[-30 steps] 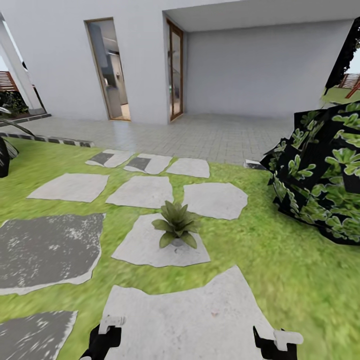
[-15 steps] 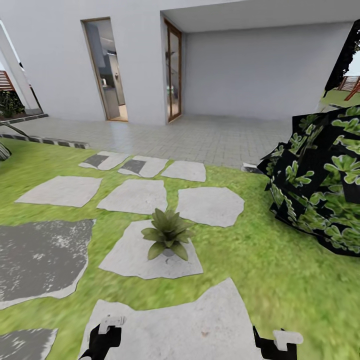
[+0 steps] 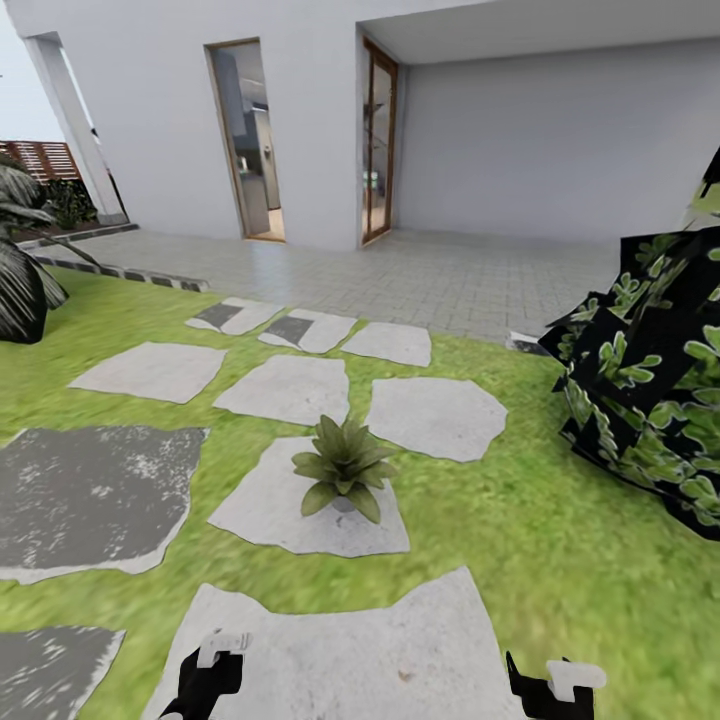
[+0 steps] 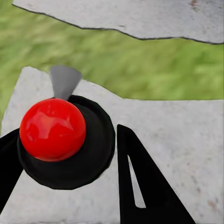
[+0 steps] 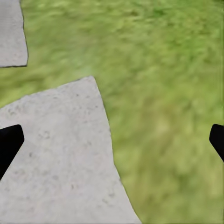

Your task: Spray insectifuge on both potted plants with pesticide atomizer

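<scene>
View swung leftward, one potted plant (image 3: 344, 468) ahead

You have one potted plant (image 3: 343, 468), one dark bush (image 3: 655, 375), two doorways (image 3: 248, 140), and perhaps ten stepping stones (image 3: 435, 415).

A red ball (image 4: 52, 129) sits on a round black base (image 4: 93, 154), with a grey cone (image 4: 64, 80) rising behind it. Two black fingers (image 4: 140, 186) flank the base. Below lies a grey stone (image 4: 186, 130), then grass (image 4: 130, 60) and another stone (image 4: 154, 16).
</scene>
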Controlling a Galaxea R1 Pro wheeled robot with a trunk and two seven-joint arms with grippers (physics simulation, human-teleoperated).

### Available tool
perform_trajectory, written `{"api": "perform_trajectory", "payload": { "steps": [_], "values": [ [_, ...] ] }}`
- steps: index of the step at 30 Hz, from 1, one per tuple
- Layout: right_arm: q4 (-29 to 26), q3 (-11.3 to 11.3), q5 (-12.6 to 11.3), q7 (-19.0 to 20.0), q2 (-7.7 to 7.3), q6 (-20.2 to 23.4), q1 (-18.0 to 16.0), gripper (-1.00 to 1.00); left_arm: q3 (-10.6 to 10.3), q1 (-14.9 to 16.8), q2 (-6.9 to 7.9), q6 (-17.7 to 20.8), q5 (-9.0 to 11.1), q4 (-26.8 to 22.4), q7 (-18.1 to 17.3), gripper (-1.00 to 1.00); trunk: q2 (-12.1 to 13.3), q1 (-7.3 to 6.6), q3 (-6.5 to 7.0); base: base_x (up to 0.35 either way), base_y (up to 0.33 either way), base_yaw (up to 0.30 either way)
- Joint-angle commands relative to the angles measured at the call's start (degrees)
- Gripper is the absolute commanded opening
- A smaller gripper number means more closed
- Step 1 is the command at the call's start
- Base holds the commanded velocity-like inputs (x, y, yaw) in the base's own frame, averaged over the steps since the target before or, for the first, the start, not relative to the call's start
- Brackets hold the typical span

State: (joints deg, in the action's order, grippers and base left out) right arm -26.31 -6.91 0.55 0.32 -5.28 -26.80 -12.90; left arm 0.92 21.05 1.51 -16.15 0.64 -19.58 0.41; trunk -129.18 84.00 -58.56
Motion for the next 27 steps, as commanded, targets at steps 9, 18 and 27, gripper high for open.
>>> {"api": "perform_trajectory", "payload": {
  "steps": [9,18,27],
  "values": [
    [0.0,-0.05,0.1,0.03,0.01,-0.12,-0.02,1.0,-0.31,0.15,-0.01,0.18,-0.19,-1.76,-0.31,-1.0,-0.02,-0.01,-0.04,0.0,-0.009,0.145],
    [-5.32,9.28,16.16,0.64,-0.77,0.35,-0.31,1.0,-10.19,1.24,1.93,6.6,-4.87,-9.6,-16.49,-1.0,-0.02,-0.01,-0.04,0.0,0.0,0.005],
    [-6.63,9.87,27.28,27.9,-0.61,5.97,-8.16,1.0,-10.53,1.62,6.46,7.59,-19.53,-15.42,-38.8,-1.0,-0.02,-0.01,-0.04,0.0,0.0,0.0]
  ]
}}
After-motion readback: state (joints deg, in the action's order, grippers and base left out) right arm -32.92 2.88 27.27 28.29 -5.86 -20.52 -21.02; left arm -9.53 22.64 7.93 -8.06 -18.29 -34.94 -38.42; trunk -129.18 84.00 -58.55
